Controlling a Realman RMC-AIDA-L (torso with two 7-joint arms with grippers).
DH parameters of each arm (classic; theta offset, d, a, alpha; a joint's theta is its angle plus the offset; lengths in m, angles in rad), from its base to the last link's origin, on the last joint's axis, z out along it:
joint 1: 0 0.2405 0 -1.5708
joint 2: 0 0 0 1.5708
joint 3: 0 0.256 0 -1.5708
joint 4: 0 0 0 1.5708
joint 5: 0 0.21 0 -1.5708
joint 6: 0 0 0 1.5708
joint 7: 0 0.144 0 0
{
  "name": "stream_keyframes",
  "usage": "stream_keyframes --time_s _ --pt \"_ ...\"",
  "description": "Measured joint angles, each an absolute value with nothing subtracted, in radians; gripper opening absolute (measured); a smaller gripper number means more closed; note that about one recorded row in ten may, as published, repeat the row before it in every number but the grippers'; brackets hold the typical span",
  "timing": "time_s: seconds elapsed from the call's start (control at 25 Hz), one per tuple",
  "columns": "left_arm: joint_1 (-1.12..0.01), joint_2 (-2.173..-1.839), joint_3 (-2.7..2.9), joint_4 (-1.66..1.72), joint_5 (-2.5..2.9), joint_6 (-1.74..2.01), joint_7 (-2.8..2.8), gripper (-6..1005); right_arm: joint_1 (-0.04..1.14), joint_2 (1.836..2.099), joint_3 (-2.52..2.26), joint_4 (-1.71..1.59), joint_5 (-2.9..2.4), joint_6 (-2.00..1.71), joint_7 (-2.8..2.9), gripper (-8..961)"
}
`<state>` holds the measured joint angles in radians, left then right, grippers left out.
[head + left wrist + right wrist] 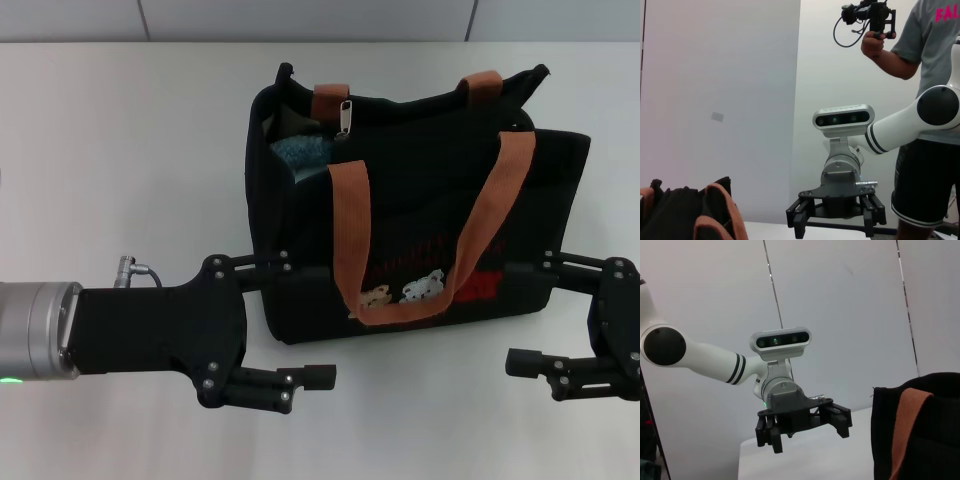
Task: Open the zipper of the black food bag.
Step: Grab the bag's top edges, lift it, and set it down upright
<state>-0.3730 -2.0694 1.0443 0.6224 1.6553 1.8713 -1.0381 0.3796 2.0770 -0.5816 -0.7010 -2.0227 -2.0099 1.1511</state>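
Flanking black food bag (420, 215), left gripper (300, 310) and right gripper (530, 315), fingers apart; zipper (345, 118) looks already open

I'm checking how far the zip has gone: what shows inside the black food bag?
Through the gap at the black food bag's left end, something teal shows, near the silver zipper pull. Black fabric covers the rest of the interior.

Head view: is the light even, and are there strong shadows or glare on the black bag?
Head view: soft, even light; only a faint shadow on the white table beside the boxy black fabric food bag; its small silver metal pull tab catches the light. Left wrist view: the bag is dark against a bright pale wall.
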Motion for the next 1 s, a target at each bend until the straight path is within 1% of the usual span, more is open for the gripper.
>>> stream_keyframes --time_s 0.44,0.52,0.6,0.64,0.68,0.72,0.76,0.88,0.92,1.0 --pt "-0.369 -2.071 1.039 0.595 1.641 1.877 -1.004 822 0.383 2.078 -0.576 -0.686 -2.016 -2.009 1.149 840" --pt "-0.327 -2.067 1.011 0.586 1.585 1.893 -0.963 820 0.384 2.078 -0.574 -0.684 -2.015 -2.009 1.149 840" --pt "-0.327 -2.067 1.011 0.586 1.585 1.893 -0.963 818 0.382 2.079 -0.573 -0.684 -2.014 -2.009 1.149 839" --pt "-0.295 -2.066 0.958 0.584 1.576 1.889 -0.932 817 0.381 2.079 -0.573 -0.684 -2.014 -2.009 1.149 839" --pt "-0.295 -2.066 0.958 0.584 1.576 1.889 -0.932 816 0.378 2.079 -0.573 -0.684 -2.014 -2.007 1.149 839" --pt "-0.262 -2.068 0.864 0.556 1.575 1.879 -0.906 815 0.378 2.079 -0.573 -0.684 -2.014 -2.007 1.149 839" --pt "-0.259 -2.069 0.823 0.528 1.575 1.869 -0.893 814 0.377 2.079 -0.573 -0.684 -2.014 -2.006 1.149 839" --pt "-0.259 -2.070 0.807 0.507 1.574 1.859 -0.879 811 0.377 2.079 -0.574 -0.684 -2.014 -2.000 1.149 839" --pt "-0.289 -2.079 0.818 0.406 1.576 1.812 -0.765 810 0.377 2.079 -0.574 -0.684 -2.014 -2.000 1.149 840" --pt "-0.308 -2.079 0.826 0.353 1.575 1.794 -0.699 808 0.377 2.078 -0.574 -0.684 -2.014 -1.999 1.149 840"
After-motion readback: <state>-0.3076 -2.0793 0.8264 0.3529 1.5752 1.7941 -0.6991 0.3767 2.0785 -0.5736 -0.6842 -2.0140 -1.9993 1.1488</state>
